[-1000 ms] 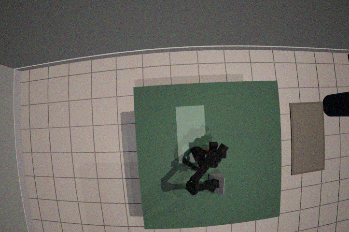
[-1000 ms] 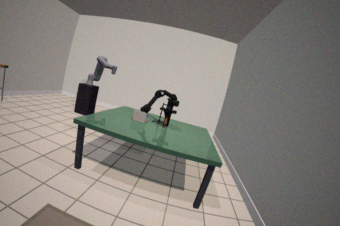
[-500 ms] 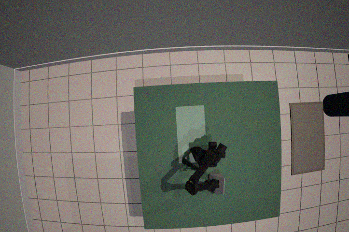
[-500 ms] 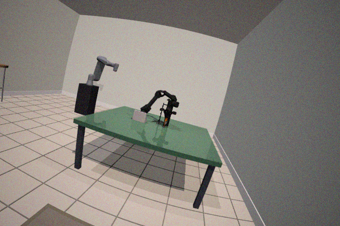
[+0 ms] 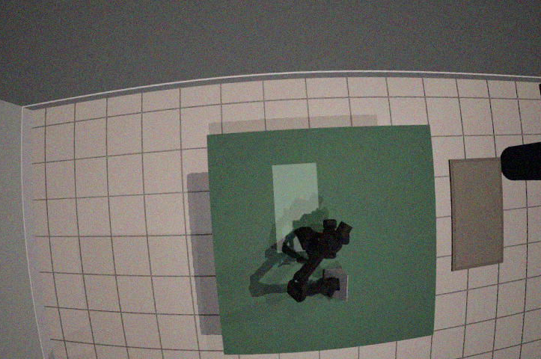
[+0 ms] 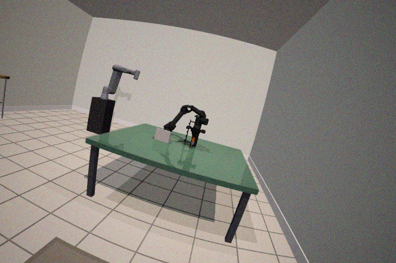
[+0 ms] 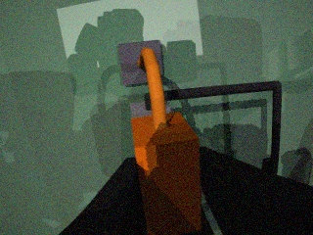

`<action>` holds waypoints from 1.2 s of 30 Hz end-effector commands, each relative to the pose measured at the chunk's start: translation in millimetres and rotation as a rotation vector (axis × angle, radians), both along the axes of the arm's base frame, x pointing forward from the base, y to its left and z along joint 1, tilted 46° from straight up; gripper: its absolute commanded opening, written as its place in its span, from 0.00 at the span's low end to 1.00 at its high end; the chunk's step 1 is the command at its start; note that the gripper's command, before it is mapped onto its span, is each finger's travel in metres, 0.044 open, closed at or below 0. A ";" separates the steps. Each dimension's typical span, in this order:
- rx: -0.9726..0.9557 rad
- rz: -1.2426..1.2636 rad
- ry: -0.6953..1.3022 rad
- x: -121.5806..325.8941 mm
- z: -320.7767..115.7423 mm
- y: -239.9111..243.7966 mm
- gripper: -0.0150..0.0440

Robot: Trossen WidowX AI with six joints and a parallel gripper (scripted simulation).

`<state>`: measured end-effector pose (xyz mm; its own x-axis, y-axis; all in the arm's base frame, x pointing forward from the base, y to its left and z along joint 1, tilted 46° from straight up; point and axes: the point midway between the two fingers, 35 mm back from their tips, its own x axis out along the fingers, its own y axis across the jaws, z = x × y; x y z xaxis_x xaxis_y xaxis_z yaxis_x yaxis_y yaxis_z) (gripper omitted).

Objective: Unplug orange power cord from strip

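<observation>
My gripper [image 7: 166,163] [image 6: 194,143] points down over the table. Its dark fingers are shut on the orange plug [image 7: 173,181] [image 6: 194,139], one finger against each side. The orange cord [image 7: 156,93] rises from the plug's far end and curves to a small purple-grey block [image 7: 128,54]. A paler purple-grey piece [image 7: 139,109] shows just past the plug. I cannot tell which part is the power strip, nor whether the plug's lower end sits in a socket. The arm hides the plug in the top view.
A thin black bar frame [image 7: 222,91] stands close to the right of the plug and cord. A pale box [image 6: 162,135] stands by the arm's base on the green table [image 6: 217,167]. A grey arm [image 6: 114,80] on a black pedestal [image 6: 100,116] stands beyond the table.
</observation>
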<state>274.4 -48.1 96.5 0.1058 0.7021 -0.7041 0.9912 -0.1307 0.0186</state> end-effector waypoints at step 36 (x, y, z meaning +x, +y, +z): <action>-0.006 -0.004 0.000 -7.4 -39.3 -47.9 0.25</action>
<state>273.9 -69.6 72.7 0.1065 0.7380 -0.6663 0.9929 -0.1146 0.0317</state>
